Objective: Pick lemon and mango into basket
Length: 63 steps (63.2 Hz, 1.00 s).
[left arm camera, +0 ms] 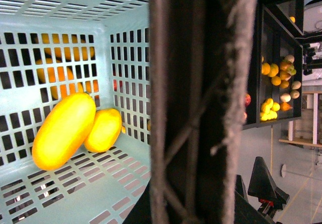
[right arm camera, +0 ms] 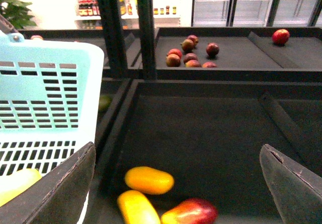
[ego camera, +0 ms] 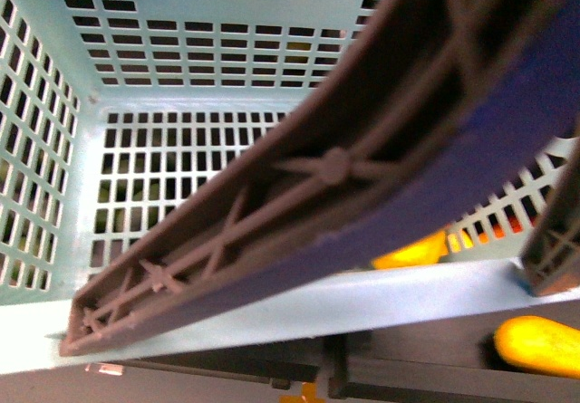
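In the basket (left arm camera: 60, 194), at its right, the mango (left arm camera: 64, 131) and the lemon (left arm camera: 103, 129) lie touching, long axes parallel; left gripper state can't be told. Right gripper (right arm camera: 178, 178) is spread wide over the dark tray (right arm camera: 211, 128), outside and right of the basket, with more yellow fruit (right arm camera: 149, 179) just below it.

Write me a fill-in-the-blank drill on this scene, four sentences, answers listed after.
1. Two yellow fruits, the long mango and the shorter lemon, lie touching inside the pale teal ____.
2. The swing handle crossing the front view is ____ in colour.
3. The right claw stands ____, with nothing between its fingers.
4. On the dark shelf below the right claw, a red-tinged fruit lies beside ____ yellow-orange ones.

Missing words: basket; brown; open; two
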{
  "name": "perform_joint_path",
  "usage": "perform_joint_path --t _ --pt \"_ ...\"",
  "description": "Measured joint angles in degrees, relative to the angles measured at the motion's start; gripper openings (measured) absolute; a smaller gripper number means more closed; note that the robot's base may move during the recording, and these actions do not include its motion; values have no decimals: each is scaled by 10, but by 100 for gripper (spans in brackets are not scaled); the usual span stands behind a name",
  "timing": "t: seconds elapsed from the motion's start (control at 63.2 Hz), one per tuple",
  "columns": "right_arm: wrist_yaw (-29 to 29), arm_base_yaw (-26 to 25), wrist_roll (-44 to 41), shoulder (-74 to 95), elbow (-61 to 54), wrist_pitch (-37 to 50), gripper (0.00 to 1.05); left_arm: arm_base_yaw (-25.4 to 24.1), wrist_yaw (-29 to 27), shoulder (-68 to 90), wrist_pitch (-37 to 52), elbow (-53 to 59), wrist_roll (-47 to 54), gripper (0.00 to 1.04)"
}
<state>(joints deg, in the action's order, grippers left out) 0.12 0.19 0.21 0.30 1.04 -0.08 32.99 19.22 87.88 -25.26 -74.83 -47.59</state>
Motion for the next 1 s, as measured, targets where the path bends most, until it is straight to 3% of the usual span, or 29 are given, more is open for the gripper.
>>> perform_joint_path --t 0.997 --pt "0 0 0 -1 0 0 96 -1 4 0 0 0 1 5"
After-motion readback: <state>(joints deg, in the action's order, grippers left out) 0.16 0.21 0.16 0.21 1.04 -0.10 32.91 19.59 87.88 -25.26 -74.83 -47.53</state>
